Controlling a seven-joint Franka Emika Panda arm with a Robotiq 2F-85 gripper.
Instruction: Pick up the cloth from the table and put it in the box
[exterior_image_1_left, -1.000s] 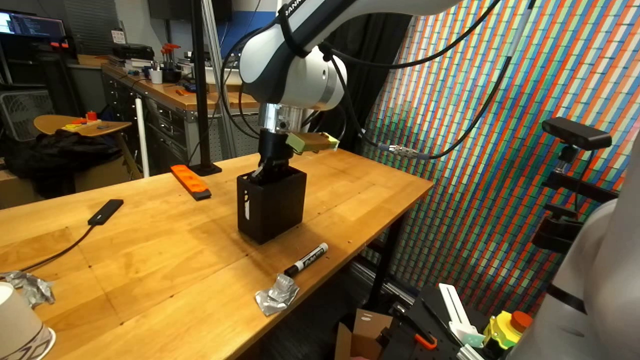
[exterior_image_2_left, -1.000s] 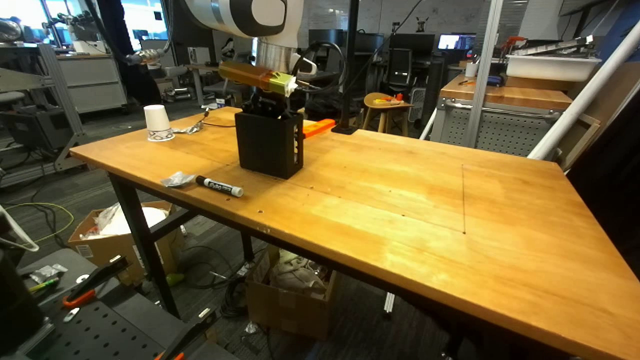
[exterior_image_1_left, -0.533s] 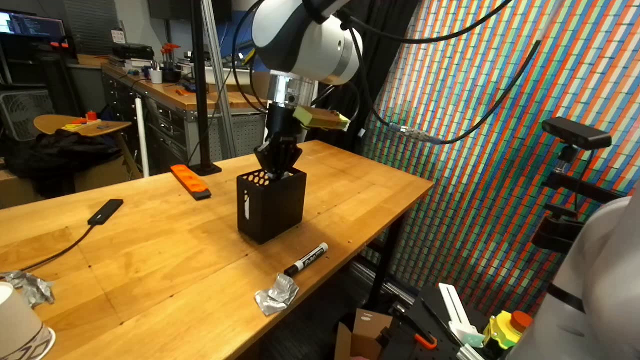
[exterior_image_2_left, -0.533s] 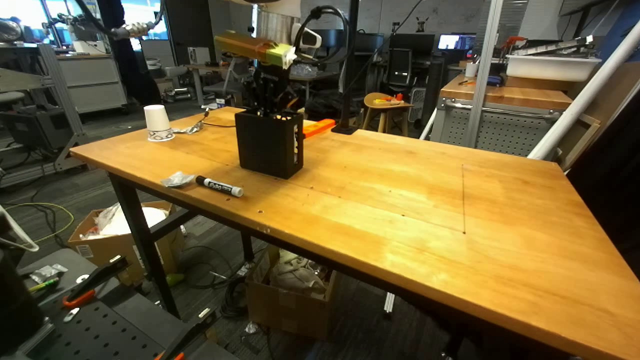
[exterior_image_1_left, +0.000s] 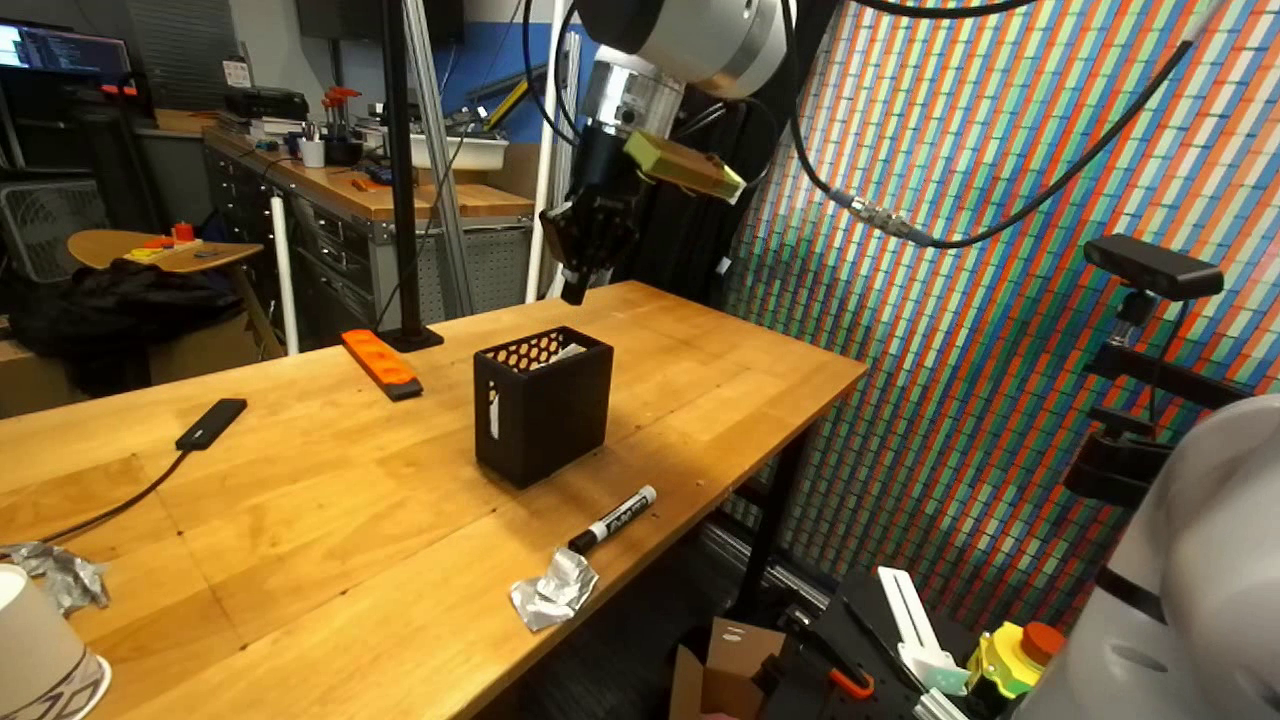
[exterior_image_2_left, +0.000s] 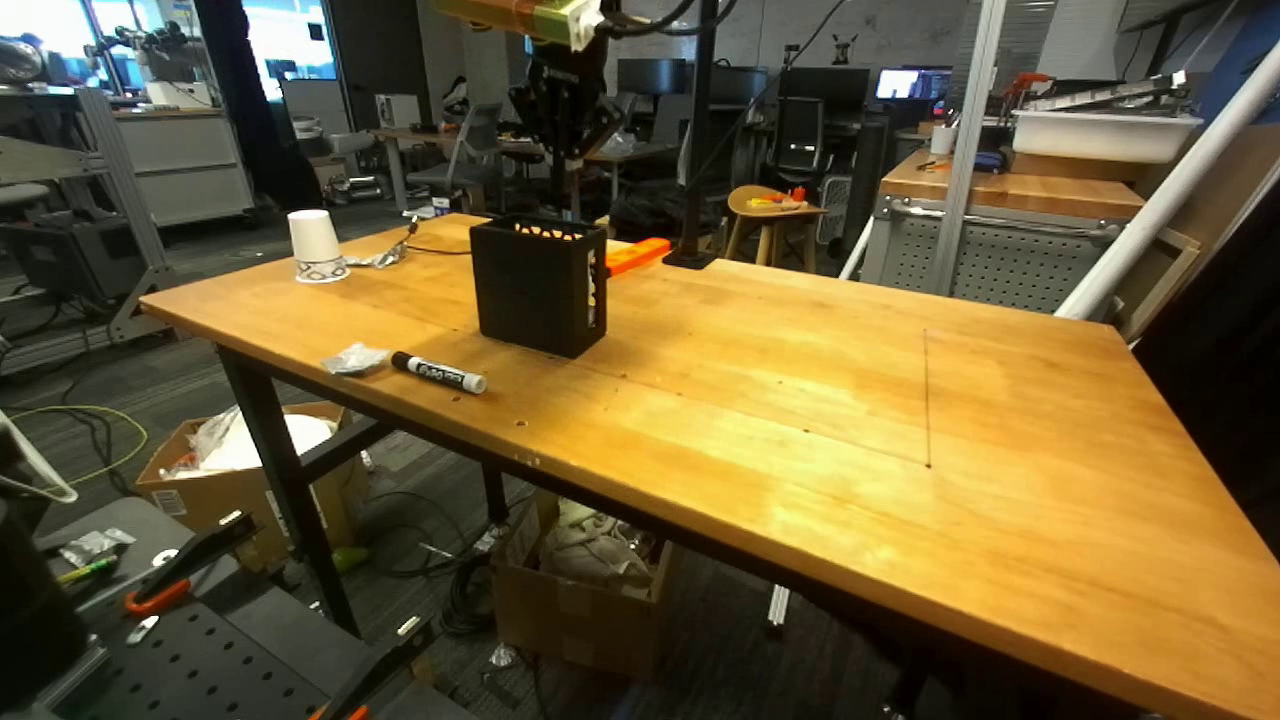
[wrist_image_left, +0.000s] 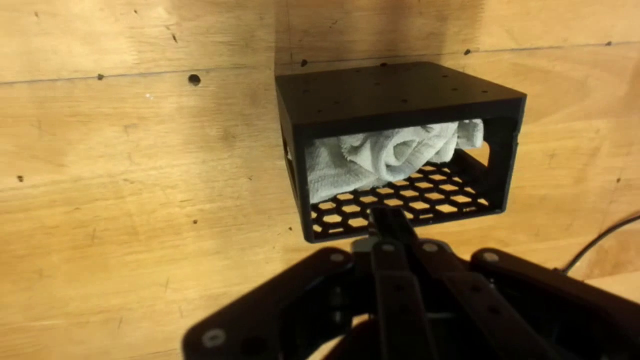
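The white cloth (wrist_image_left: 375, 157) lies crumpled inside the black box (wrist_image_left: 400, 102), against one wall, in the wrist view. A bit of the cloth (exterior_image_1_left: 568, 352) shows inside the box (exterior_image_1_left: 555, 420) in an exterior view. The box stands upright on the wooden table (exterior_image_1_left: 350, 540); it also shows in an exterior view (exterior_image_2_left: 535, 290), where the cloth inside is mostly hidden. My gripper (exterior_image_1_left: 575, 288) is above the box and apart from it, with fingers together and nothing between them. It also shows in an exterior view (exterior_image_2_left: 573, 180) and in the wrist view (wrist_image_left: 392, 220).
A black-and-white marker (exterior_image_1_left: 612, 520) and crumpled foil (exterior_image_1_left: 556, 590) lie near the table edge. An orange object (exterior_image_1_left: 380, 364) lies by the black pole (exterior_image_1_left: 402, 200). A small black device (exterior_image_1_left: 211, 424) with a cable and a paper cup (exterior_image_2_left: 315, 245) are also on the table.
My gripper has risen from inside the box to above it, coming out empty. The cloth shows inside the box now. The box has not moved.
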